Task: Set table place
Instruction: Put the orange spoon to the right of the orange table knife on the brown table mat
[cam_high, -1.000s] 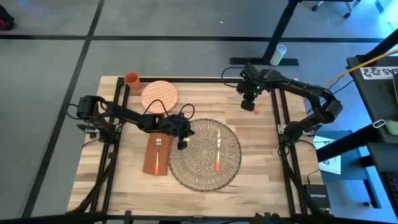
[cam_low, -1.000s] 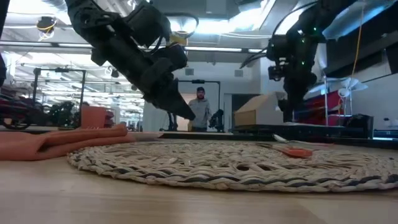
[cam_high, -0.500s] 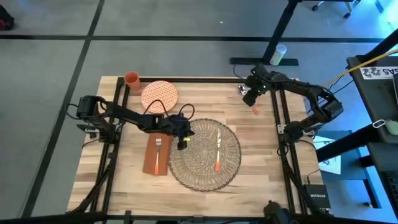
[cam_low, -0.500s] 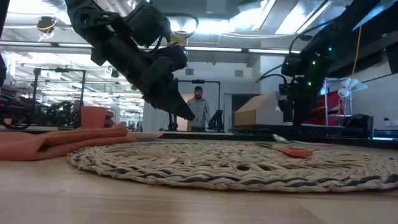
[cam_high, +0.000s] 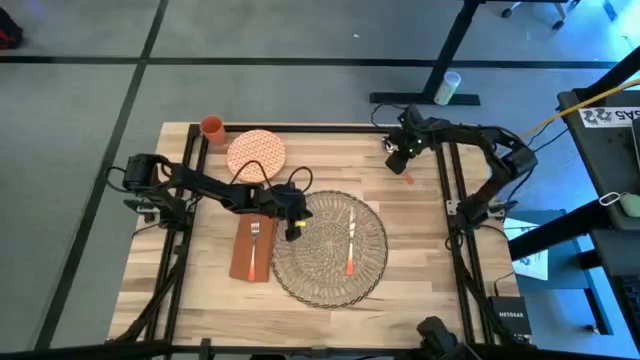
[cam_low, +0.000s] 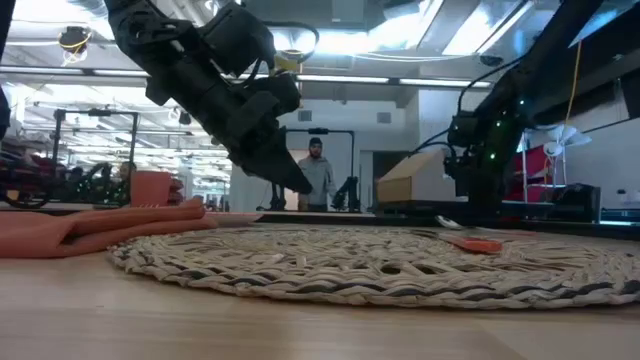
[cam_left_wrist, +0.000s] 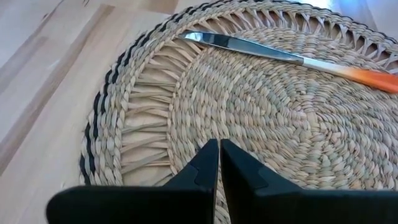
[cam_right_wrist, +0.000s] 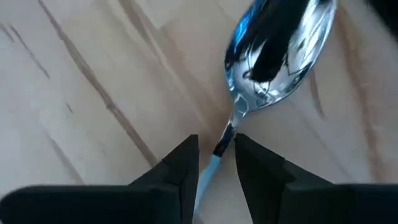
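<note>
Right gripper (cam_right_wrist: 214, 163) holds its open jaws around the handle of a spoon (cam_right_wrist: 277, 53) lying on the bench (cam_high: 420, 260); left gripper (cam_left_wrist: 219, 163), fingers pressed together, hovers over the woven place (cam_left_wrist: 261, 118)

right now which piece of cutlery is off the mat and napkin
The spoon: it lies on bare table at the far right, with the right gripper's jaws at its handle. The knife lies on the mat, the fork on the napkin.

The left pincer (cam_left_wrist: 219, 163), fingers pressed together, hangs over the lacy rim of the woven straw mat (cam_left_wrist: 267, 112) on the plank desk (cam_left_wrist: 43, 74), an orange-handled knife (cam_left_wrist: 292, 57) lying across the mat's far part.
</note>
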